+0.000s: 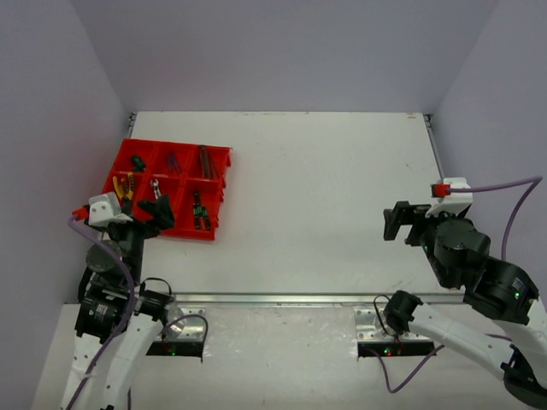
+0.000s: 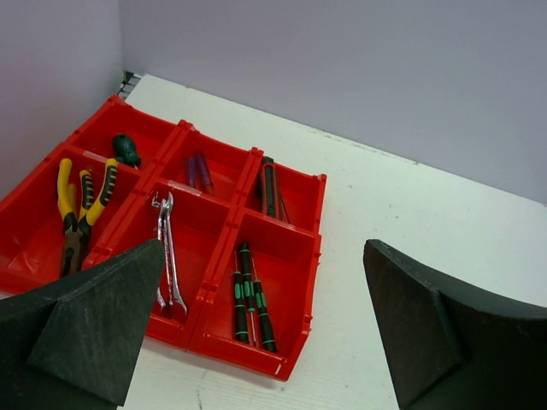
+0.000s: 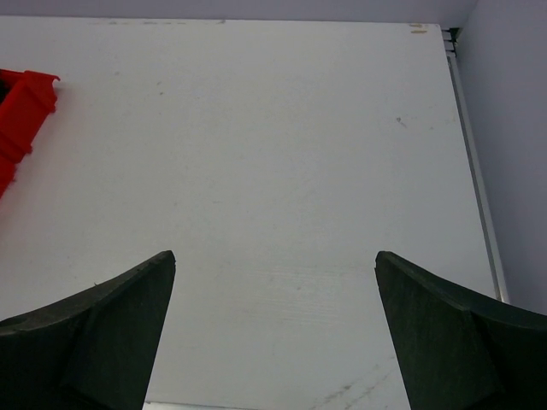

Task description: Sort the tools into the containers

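Note:
The red organizer tray [image 1: 220, 184] sits at the table's left and also shows in the left wrist view [image 2: 318, 224]. Its compartments hold yellow-handled pliers [image 2: 79, 205], silver wrenches [image 2: 167, 256], green-black screwdrivers [image 2: 248, 295], a green-handled tool [image 2: 126, 150], blue-handled screwdrivers [image 2: 200, 171] and red-black utility knives [image 2: 270, 186]. My left gripper [image 1: 152, 212] hovers over the tray's near edge, open and empty; in its own view it [image 2: 263, 256] frames the near compartments. My right gripper [image 1: 395, 222] is open and empty over bare table at the right, and its own view [image 3: 273, 260] shows nothing between the fingers.
The tray's corner [image 3: 26, 102] shows at the left edge of the right wrist view. Grey walls close the table at the back and both sides. A metal rail [image 1: 282, 299] runs along the near edge.

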You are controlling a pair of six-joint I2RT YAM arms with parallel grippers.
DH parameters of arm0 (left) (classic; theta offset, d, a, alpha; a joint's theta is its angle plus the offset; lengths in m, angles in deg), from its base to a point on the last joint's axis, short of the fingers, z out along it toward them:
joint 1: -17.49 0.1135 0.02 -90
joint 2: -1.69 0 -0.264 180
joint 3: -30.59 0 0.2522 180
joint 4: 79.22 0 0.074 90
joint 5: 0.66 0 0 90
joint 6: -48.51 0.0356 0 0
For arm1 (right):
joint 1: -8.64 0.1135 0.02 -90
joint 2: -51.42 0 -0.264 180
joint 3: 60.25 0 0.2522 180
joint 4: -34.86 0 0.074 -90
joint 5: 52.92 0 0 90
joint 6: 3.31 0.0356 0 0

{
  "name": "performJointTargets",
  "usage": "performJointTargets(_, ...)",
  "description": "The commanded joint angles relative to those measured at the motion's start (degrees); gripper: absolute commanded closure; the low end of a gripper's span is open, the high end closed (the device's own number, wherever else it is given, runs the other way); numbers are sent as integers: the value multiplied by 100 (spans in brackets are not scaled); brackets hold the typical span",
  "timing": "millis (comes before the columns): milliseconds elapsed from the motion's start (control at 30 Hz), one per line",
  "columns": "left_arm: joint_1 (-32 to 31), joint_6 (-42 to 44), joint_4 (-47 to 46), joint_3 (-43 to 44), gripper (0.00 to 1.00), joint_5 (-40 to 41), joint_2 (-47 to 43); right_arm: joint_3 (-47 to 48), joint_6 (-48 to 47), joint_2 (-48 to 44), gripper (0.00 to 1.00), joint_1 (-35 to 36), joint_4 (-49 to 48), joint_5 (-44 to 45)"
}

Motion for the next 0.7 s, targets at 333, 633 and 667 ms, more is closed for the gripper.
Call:
performJointTargets(333, -29, 76, -372, -191, 0, 54, -130, -397, 151, 32, 1, 0, -241, 199)
performJointTargets(633, -29, 68, -372, -209, 0, 62, -77, -573, 151, 54, 1, 0, -426, 146)
performJointTargets(667, -29, 63, -372, -213, 0, 62, -77, -578, 160, 62, 1, -4, -426, 141)
